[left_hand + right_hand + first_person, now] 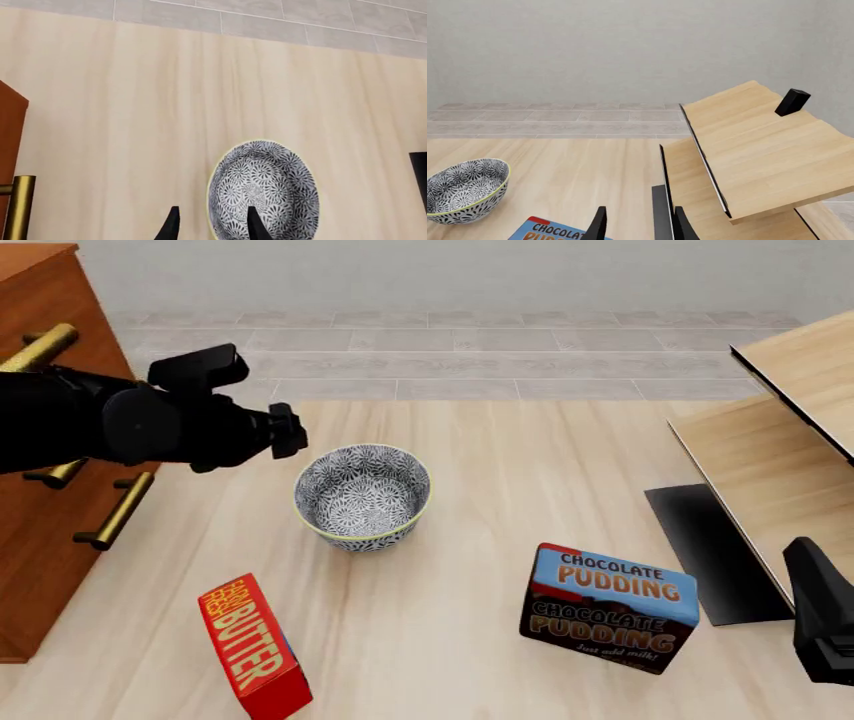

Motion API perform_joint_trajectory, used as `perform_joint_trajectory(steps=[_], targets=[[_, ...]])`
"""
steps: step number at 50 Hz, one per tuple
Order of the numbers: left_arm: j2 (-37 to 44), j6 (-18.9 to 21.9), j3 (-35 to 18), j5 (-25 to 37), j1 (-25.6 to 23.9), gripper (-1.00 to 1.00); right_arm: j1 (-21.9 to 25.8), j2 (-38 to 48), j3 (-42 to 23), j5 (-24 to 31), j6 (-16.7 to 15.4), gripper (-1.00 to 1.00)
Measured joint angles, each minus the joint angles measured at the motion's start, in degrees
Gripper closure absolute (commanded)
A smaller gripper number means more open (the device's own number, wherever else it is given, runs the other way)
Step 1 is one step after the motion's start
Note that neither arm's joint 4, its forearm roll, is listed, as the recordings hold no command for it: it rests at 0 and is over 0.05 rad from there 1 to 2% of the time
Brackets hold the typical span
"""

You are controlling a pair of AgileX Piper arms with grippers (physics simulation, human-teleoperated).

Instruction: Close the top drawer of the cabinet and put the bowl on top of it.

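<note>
Reddish-brown wood: the cabinet (47, 440), at the table's left edge, brass bar handles facing right toward the centre. The top drawer (40, 295) shows only partly; whether it is fully shut cannot be told here.

Patterned ceramic: the bowl (362, 496), white with dark grey-blue florals and a yellowish rim, upright on the pale tabletop (467, 440) right of the cabinet, mouth up. Being round, it has no long axis; its axis of symmetry stands vertical.

Left gripper (210, 225): jaws parted and empty, one finger over the bowl's near rim in the left wrist view; it hovers between cabinet and bowl.

Right gripper (637, 225): jaws parted, holding nothing, low at the table's right near the pale wood furniture (787, 440).

Step judged in hand: approach to the bowl. Next move likely calls for straddling the rim, closing, lifting clear, and carrying to the cabinet top.

Also present: butter box (254, 645); chocolate pudding box (607, 605).
</note>
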Motion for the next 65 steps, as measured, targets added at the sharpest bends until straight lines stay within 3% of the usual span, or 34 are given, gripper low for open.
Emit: perform_joint_trajectory(steps=[65], targets=[[11.1, -2.4, -1.0, -5.0, -0.7, -1.00, 0.0, 0.0, 0.0, 0.0, 0.0, -1.00]])
